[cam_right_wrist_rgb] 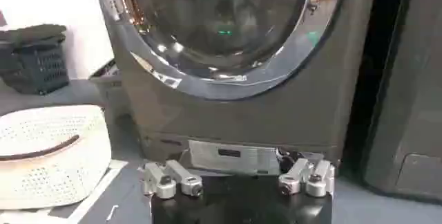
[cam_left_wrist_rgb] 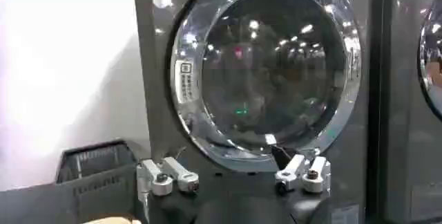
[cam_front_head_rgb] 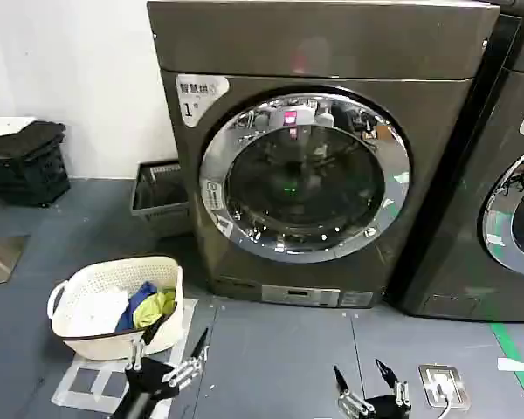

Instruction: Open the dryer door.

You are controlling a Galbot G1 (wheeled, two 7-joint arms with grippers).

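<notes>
Head view first, working across from the left: a black crate [cam_front_head_rgb: 24, 161] with something white on top is sitting against the wall, then a white laundry basket [cam_front_head_rgb: 116, 307] is resting on the grey floor with white, blue and yellow-green clothes in it. Just beside that basket the left gripper [cam_front_head_rgb: 176, 347] is hanging low at the bottom edge, fingers spread wide apart and gripping nothing. Behind the basket a grey tray-like bin [cam_front_head_rgb: 160, 196] is leaning up next to the machine. The dark grey-brown dryer [cam_front_head_rgb: 332, 52] marked "1" is taking up the middle, and the dryer door [cam_front_head_rgb: 244, 131] is sitting flush in its front, closed as far as I can see, chrome ring reflecting the room and the glass centre staying dark. Both grippers are well apart from it, down near the floor. The right gripper [cam_front_head_rgb: 363, 374] is hanging low in front of the machine's base, also spread open and empty. A small metal floor plate [cam_front_head_rgb: 441, 386] is lying just right of it. On the far right the neighbouring machine [cam_front_head_rgb: 498, 175] is showing part of its own chrome-ringed door [cam_front_head_rgb: 513, 209], and a strip of green tape [cam_front_head_rgb: 517, 367] is running along the floor.
</notes>
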